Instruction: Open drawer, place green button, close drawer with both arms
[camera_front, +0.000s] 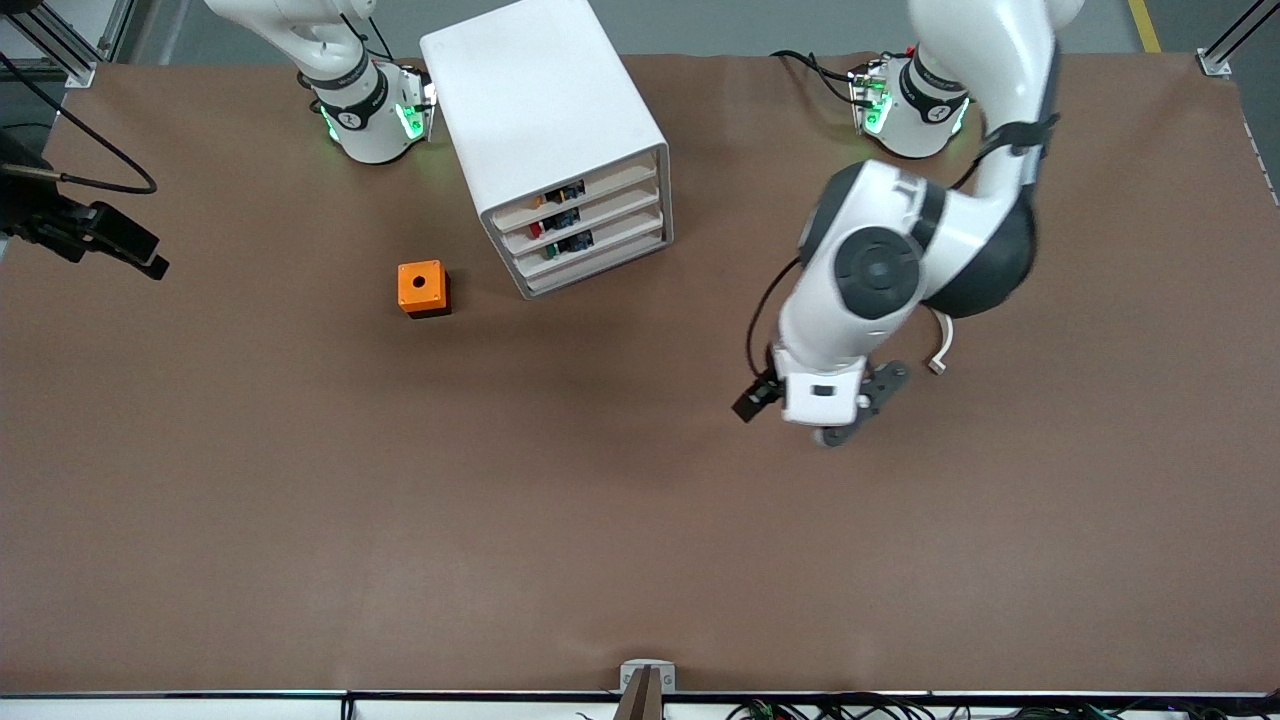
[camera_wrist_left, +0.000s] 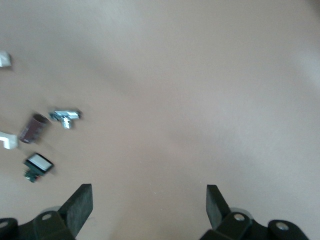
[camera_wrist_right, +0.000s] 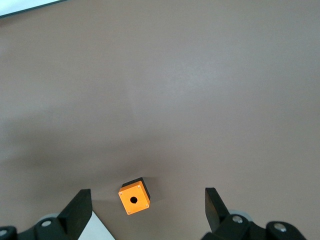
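The drawer (camera_front: 592, 244), third front down in the white cabinet (camera_front: 545, 120), sits flush and shut, the cabinet standing between the two arm bases. The green-capped button doesn't show clearly anywhere; the left wrist view catches only a blurred huddle of small parts on the brown table (camera_front: 640, 520), among them a black button with a white square cap (camera_wrist_left: 38, 165) and a dark cylinder (camera_wrist_left: 33, 127). Left gripper (camera_wrist_left: 149, 206) hangs over bare table toward the left arm's end, jaws spread wide, nothing in them. Right gripper (camera_wrist_right: 147, 209) is over the orange cube (camera_wrist_right: 134, 198), jaws equally wide and empty
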